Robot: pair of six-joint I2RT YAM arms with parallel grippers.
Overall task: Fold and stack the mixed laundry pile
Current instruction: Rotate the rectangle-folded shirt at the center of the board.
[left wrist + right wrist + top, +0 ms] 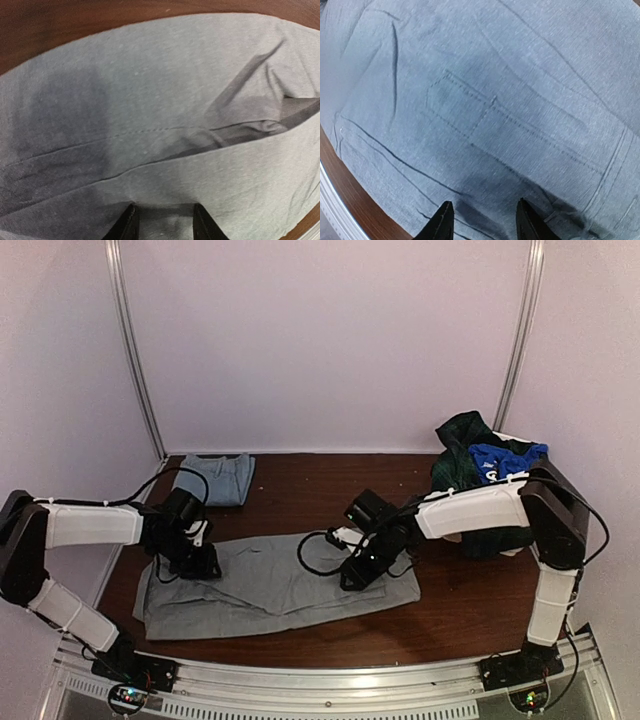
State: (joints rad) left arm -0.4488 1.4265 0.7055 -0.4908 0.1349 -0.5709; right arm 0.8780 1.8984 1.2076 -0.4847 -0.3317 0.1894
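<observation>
A grey garment (270, 590) lies spread flat on the brown table, with a stitched pocket (485, 125) showing in the right wrist view. My left gripper (203, 562) (164, 226) sits low over its left part, jaws apart, with flat cloth (160, 125) under the fingertips. Over the garment's right part my right gripper (362, 573) (485, 221) is also open, just above the fabric and pinching nothing. The mixed laundry pile (470, 455), dark plaid with a bright blue piece (505, 458), is heaped at the back right behind the right arm.
A small folded blue-grey stack (222, 478) lies at the back left. The table's near edge has a metal rail (330, 680). Bare brown tabletop (320, 485) shows between stack and pile. Black cables loop beside the right wrist (318, 552).
</observation>
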